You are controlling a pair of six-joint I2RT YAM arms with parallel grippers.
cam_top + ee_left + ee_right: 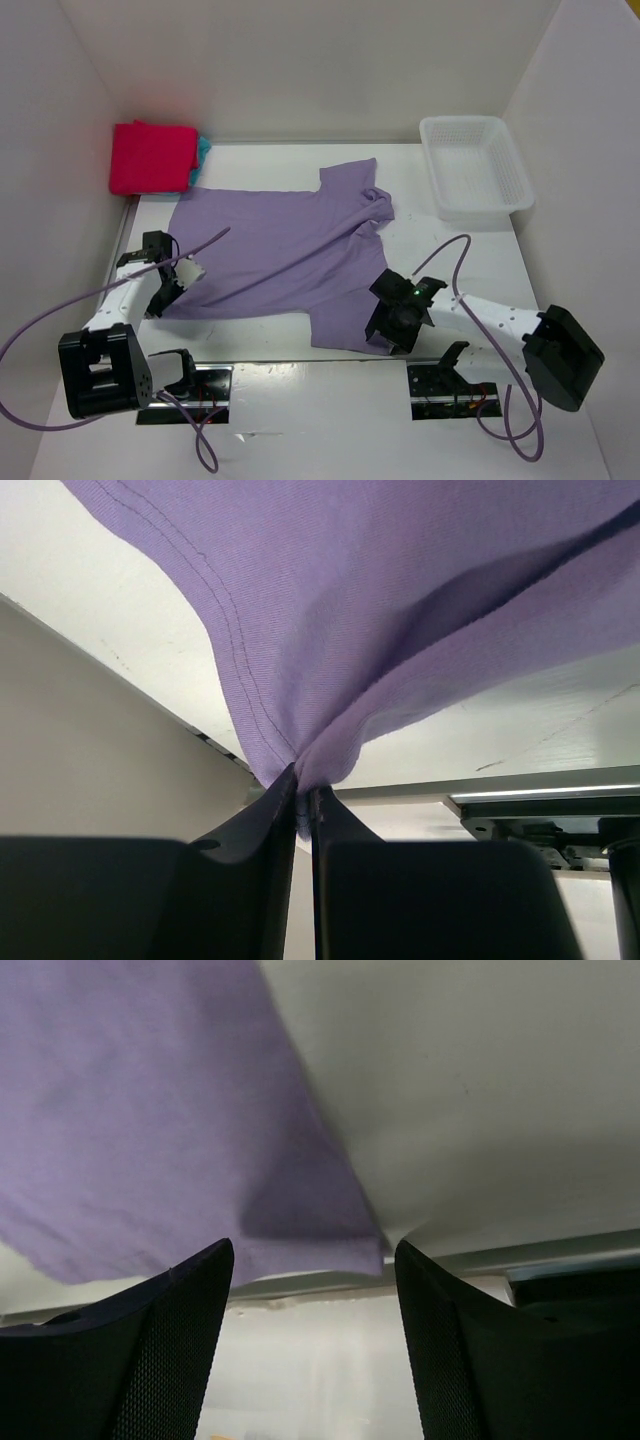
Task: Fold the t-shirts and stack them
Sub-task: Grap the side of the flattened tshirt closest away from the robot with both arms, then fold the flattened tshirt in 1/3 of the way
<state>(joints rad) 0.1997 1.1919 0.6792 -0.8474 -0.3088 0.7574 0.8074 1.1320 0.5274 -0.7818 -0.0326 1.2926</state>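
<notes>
A purple t-shirt (285, 255) lies spread across the middle of the table, a sleeve bunched at its upper right. My left gripper (160, 305) is shut on the shirt's near left corner; the left wrist view shows the cloth (330, 630) pinched between the fingers (262, 820) and lifted. My right gripper (383, 340) is open just above the shirt's near right corner (330, 1240), empty, jaws wide apart. A folded red t-shirt (152, 157) sits at the far left corner on something teal (203, 152).
A white plastic basket (476, 165) stands at the far right. White walls enclose the table on the left, back and right. Purple cables (250, 285) cross the shirt. The table's front edge with metal mounts (200, 385) is near the arm bases.
</notes>
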